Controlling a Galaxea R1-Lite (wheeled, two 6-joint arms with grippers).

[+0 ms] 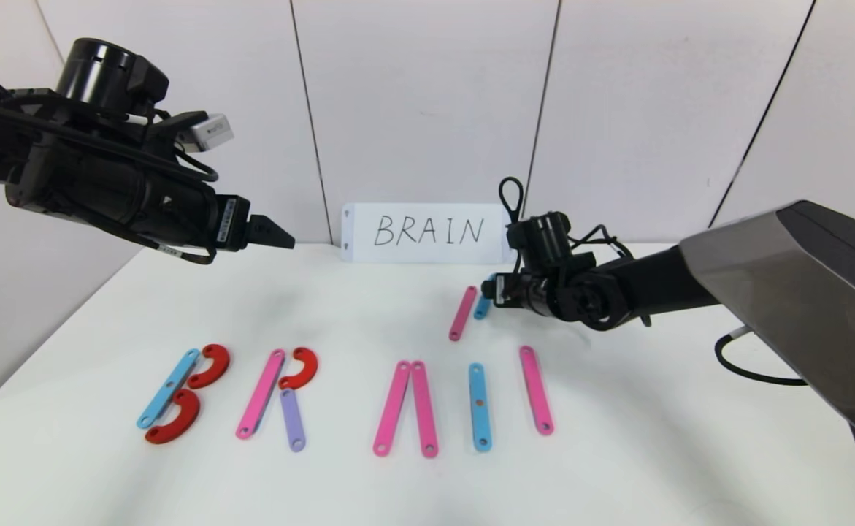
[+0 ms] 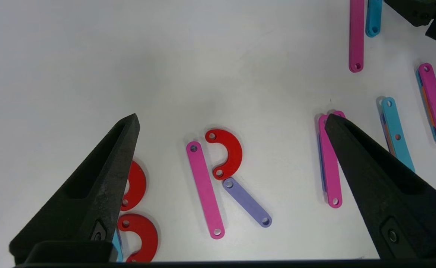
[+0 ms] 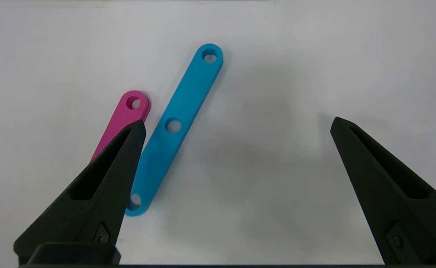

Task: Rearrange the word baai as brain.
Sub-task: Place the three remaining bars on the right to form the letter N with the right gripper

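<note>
the word (image 1: 339,398) lies flat along the near part of the white table (image 1: 617,467): a blue strip with two red curves as b, a pink strip with a red curve (image 2: 225,153) and a purple strip (image 2: 247,201) as r, two pink strips meeting at the top, a lone blue strip, a lone pink strip. farther back a spare pink strip (image 3: 123,121) and spare blue strip (image 3: 175,130) lie side by side. the right gripper (image 3: 236,128) hangs spread wide over them, holding nothing. the left gripper (image 2: 232,121), spread and empty, hovers high at left. a white card (image 1: 427,232) reading brain stands against the wall.

Left end effector (image 1: 281,237) raised, spread wide, right end effector (image 1: 491,291) low, spread wide
</note>
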